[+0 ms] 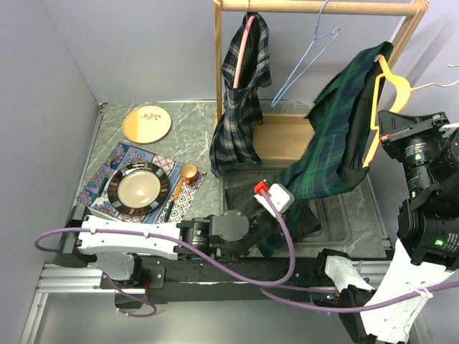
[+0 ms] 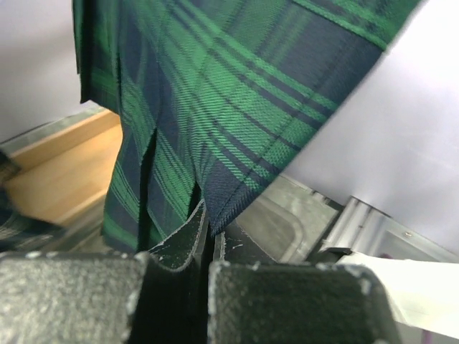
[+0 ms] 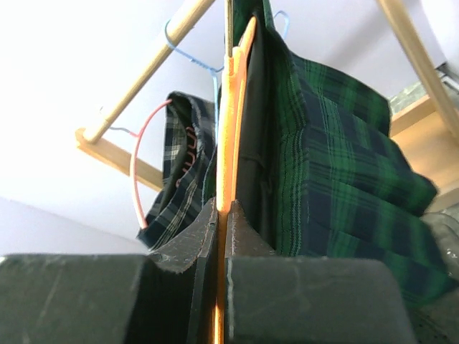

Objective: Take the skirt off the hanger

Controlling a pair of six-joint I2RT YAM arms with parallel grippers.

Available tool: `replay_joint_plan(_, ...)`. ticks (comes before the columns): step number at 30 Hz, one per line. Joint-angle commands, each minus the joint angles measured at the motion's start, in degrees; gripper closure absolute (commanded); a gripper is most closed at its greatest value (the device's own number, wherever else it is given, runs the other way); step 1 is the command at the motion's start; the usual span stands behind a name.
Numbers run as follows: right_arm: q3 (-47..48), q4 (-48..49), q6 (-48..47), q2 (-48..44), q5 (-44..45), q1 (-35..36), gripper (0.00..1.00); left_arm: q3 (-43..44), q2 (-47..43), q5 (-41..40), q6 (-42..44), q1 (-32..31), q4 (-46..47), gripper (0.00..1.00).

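skirt hem [image 2: 215,197] between left fingers [image 2: 206,233]

A wooden garment rack [image 1: 315,7] stands at the back of a marbled grey-green table [image 1: 186,118]. A dark plaid garment [image 1: 240,100] hangs from its rail on a pink hanger [image 1: 246,36], with a bare blue wire hanger [image 1: 305,61] just beside it. At the table's left, a cream plate [image 1: 147,123] lies apart from a dark-rimmed plate [image 1: 139,188] set on a patterned placemat [image 1: 104,172] (a small copper-coloured scoop [image 1: 188,172] rests at the mat's right edge).
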Motion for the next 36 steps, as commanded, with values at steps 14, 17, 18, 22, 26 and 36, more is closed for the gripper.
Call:
replay_joint_plan(14,2.47,5.59,-7.3,-1.1,-5.1,-0.3,1.0,-4.29,-5.95,-5.94,-11.16,7.91,-11.99,0.99)
replay_joint_plan(17,4.31,2.69,-8.53,-0.84,-3.87,-0.22,1.0,-5.96,-6.91,-4.79,-13.1,10.38,-13.23,0.99)
replay_joint_plan(18,4.58,1.81,-8.71,-0.92,-3.52,-0.22,1.0,-6.57,-7.26,-4.62,-13.19,10.82,-12.88,0.99)
replay_joint_plan(22,5.72,0.84,-8.71,-0.75,-3.25,-0.22,1.0,-9.3,-8.23,-5.05,-13.19,11.52,-12.27,0.99)
replay_joint_plan(26,8.09,-0.74,-8.62,-0.13,-3.78,-0.3,1.0,-9.74,-8.06,-4.27,-14.07,13.36,-13.06,0.99)
replay_joint_plan(36,-13.68,-1.27,-3.44,-16.73,-13.71,1.45,1.0,-6.5,-6.13,1.01,-16.45,16.97,-16.75,0.99)
